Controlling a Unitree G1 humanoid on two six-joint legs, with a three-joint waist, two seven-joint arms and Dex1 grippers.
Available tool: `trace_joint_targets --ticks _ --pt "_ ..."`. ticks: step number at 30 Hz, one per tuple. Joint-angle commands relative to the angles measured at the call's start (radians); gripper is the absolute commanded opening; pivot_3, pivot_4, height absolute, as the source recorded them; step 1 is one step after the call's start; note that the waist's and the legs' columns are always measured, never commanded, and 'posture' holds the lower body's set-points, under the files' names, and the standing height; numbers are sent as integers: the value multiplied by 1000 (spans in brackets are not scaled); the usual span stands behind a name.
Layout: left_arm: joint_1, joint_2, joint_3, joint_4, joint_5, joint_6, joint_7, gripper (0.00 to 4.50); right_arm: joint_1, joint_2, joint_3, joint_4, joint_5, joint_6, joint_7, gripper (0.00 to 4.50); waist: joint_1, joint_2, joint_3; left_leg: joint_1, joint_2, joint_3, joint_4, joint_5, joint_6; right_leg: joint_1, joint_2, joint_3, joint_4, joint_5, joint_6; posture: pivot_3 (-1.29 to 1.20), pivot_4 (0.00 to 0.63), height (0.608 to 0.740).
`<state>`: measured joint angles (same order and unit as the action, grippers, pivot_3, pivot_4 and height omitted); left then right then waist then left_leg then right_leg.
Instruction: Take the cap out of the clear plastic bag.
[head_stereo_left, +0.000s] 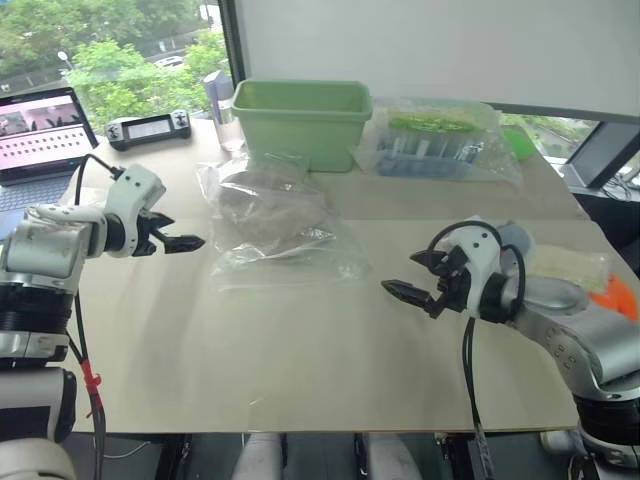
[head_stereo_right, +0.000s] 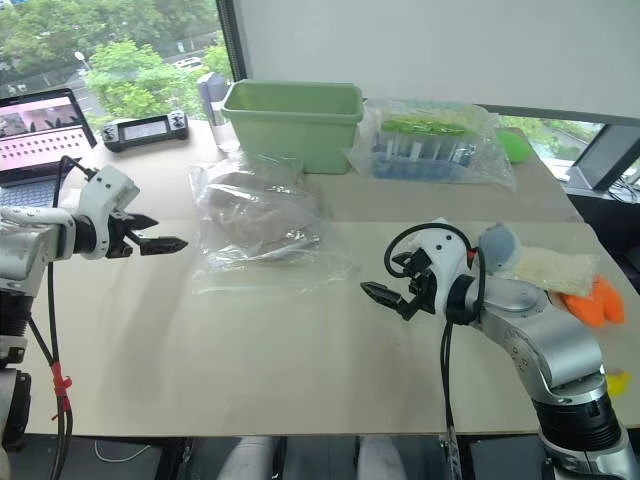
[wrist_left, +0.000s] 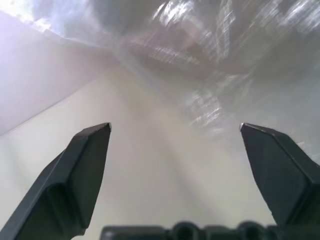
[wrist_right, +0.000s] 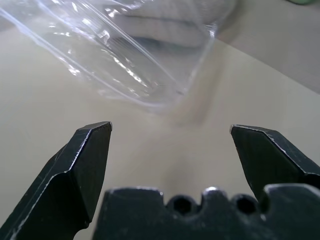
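Note:
The clear plastic bag (head_stereo_left: 278, 232) lies crinkled on the table in front of the green tub, with the beige cap (head_stereo_left: 268, 208) inside it. My left gripper (head_stereo_left: 183, 234) hovers just left of the bag, pointing at it, open with nothing between its fingers. In the left wrist view the bag (wrist_left: 200, 55) sits close ahead of the spread fingers (wrist_left: 85, 165). My right gripper (head_stereo_left: 408, 275) is off the bag's right front corner, also open and empty. The right wrist view has the bag's corner (wrist_right: 140, 70) and the cap (wrist_right: 165, 20) beyond it.
A green tub (head_stereo_left: 300, 120) stands behind the bag. Right of it lies another clear bag with green and blue contents (head_stereo_left: 440, 145). A laptop (head_stereo_left: 40, 130) and a controller (head_stereo_left: 148, 127) are at the back left. A blue-grey plush toy (head_stereo_right: 497, 243) and orange items (head_stereo_right: 590, 300) lie at the right edge.

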<state>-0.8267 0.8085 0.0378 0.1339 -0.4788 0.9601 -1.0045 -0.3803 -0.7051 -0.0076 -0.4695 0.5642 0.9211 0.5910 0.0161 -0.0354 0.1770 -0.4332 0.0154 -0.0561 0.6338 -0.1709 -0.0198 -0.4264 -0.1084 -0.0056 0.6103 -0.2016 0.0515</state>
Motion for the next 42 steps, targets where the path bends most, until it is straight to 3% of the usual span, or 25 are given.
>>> trace_joint_targets --ticks 1,4,7,14,20,22,26,27,28,32,38,42 --pt "-22 -91 46 -234 -153 32 -4 4433 -15 4 -5 -7 -16 -36 7 4500 -3 0 0 -1 -1 0 1 0 0 0 0 0 -1 0 1 0 150 740" --pt "37 -104 -58 -358 -92 -84 -26 4433 -3 10 -12 -20 -14 -28 -2 4500 -21 0 0 1 -1 3 1 0 0 0 0 4 0 1 2 0 150 740" --pt "106 -33 -208 -420 20 -230 -126 4433 26 4 -33 -44 -12 -17 -16 4500 -37 0 1 8 -1 6 -4 0 0 1 1 8 2 1 0 0 150 740" --pt "85 39 -371 -194 366 -685 -150 4433 89 0 -88 -101 0 5 -55 4500 -29 0 1 11 4 6 -4 2 3 1 11 15 4 -3 -12 0 150 740" --pt "52 -51 -379 -43 510 -886 -45 4433 105 7 -106 -125 10 16 -88 4500 -24 0 1 8 2 6 -1 2 3 2 11 19 2 -1 -9 0 150 740" --pt "32 -85 -371 -9 541 -907 -8 4433 107 8 -109 -137 17 24 -97 4500 -21 0 1 8 2 6 -1 2 3 2 12 19 1 3 -1 0 150 740" --pt "-23 -174 -339 44 555 -876 65 4433 110 14 -106 -164 37 53 -112 4500 -17 0 2 7 2 6 0 2 3 2 12 19 2 4 -1 0 150 740" --pt "-37 -197 -330 50 539 -853 64 3906 110 20 -103 -175 46 65 -116 4500 -16 0 2 7 2 6 0 2 3 2 12 19 2 4 -1 0 150 740" --pt "-49 -213 -325 60 534 -843 65 3714 110 27 -101 -184 55 76 -120 4500 -16 0 2 7 2 6 0 2 3 2 12 19 2 4 -1 0 150 740" --pt "-108 -274 -294 110 511 -819 76 2146 120 65 -58 -241 88 120 -145 4500 -21 0 2 8 3 6 1 2 3 2 13 19 3 4 -1 0 150 740" --pt "-151 -285 -279 139 518 -834 71 19 113 96 -54 -257 96 143 -184 4500 -30 0 2 8 3 6 1 2 3 2 13 20 3 4 -1 0 150 740" --pt "-191 -281 -277 142 523 -830 57 19 111 118 -39 -260 99 143 -199 4500 -28 0 2 8 3 5 1 2 3 2 13 20 4 4 -1 0 150 740"
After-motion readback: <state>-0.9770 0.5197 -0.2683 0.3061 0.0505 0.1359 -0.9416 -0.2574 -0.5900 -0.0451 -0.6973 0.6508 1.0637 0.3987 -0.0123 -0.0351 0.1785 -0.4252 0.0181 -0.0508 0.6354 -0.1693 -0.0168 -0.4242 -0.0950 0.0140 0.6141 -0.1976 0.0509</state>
